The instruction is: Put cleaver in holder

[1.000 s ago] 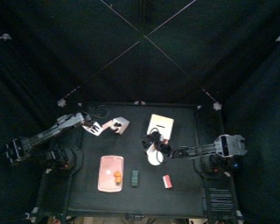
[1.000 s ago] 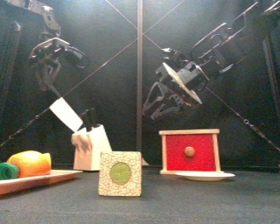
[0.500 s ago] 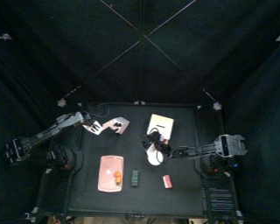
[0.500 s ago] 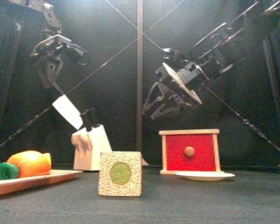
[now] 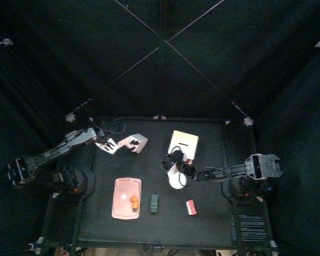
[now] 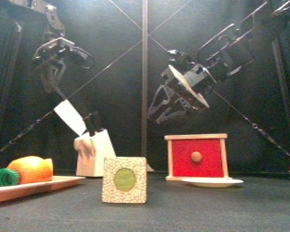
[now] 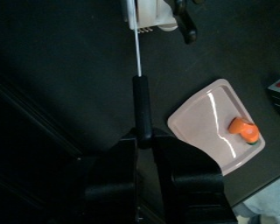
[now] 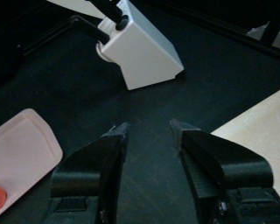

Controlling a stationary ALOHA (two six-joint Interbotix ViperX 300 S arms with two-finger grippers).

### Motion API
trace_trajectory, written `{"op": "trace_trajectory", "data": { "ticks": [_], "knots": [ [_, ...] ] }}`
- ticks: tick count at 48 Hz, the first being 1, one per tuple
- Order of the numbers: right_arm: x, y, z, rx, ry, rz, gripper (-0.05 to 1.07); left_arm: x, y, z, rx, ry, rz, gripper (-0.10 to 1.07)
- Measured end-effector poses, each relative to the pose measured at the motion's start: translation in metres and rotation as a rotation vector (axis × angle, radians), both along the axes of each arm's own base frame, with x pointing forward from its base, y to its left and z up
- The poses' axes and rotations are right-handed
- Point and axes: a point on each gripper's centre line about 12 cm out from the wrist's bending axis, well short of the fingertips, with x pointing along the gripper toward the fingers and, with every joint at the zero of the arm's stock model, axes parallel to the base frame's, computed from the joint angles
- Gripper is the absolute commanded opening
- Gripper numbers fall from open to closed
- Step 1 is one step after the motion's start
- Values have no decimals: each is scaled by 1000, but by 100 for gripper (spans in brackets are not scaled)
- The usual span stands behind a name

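The left gripper [image 7: 143,144] is clamping the cleaver [image 7: 139,96] by its matte black handle, and the thin blade is meeting the blocky white holder [image 7: 154,10] ahead of the fingers. The right gripper [image 8: 149,131] is hanging wide open and empty.

Pink board [image 5: 125,197] w/ orange [image 6: 30,168]; red box [image 6: 196,156].

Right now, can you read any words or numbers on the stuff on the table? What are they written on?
No words or numbers can be read.
The green-and-cream block standing at the front has a framed green oval, but any writing on it is too blurred to read.
The red box shows only a round knob, no text.
The white holder and the pink board look plain.
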Motion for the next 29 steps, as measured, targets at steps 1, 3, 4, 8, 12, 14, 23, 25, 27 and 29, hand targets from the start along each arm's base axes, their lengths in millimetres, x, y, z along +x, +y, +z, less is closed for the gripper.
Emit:
{"op": "trace_trajectory", "data": {
  "ticks": [1,3,4,8,12,14,23,25,27,29],
  "knots": [
    [0,0,-1,0,2,0,80,0,0,-1,-2,1,0,42],
    [0,0,-1,0,2,0,80,0,0,-1,-3,2,-2,42],
    [0,0,-1,0,2,0,80,0,0,-1,-2,4,-1,42],
    [0,0,-1,0,2,0,80,-1,0,-2,-4,7,-1,42],
    [0,0,-1,0,2,0,80,-1,0,-2,-3,7,-7,42],
    [0,0,-1,0,2,0,80,-1,0,-3,-3,11,-15,42],
    [0,0,-1,0,2,0,80,0,0,-3,-1,9,-24,42],
    [0,0,-1,0,2,0,80,0,0,-3,0,7,-24,42],
    [0,0,-1,0,2,0,80,0,0,-3,0,7,-24,42],
    [0,0,0,0,1,0,80,0,0,-3,0,7,-24,42]
  ]
}}
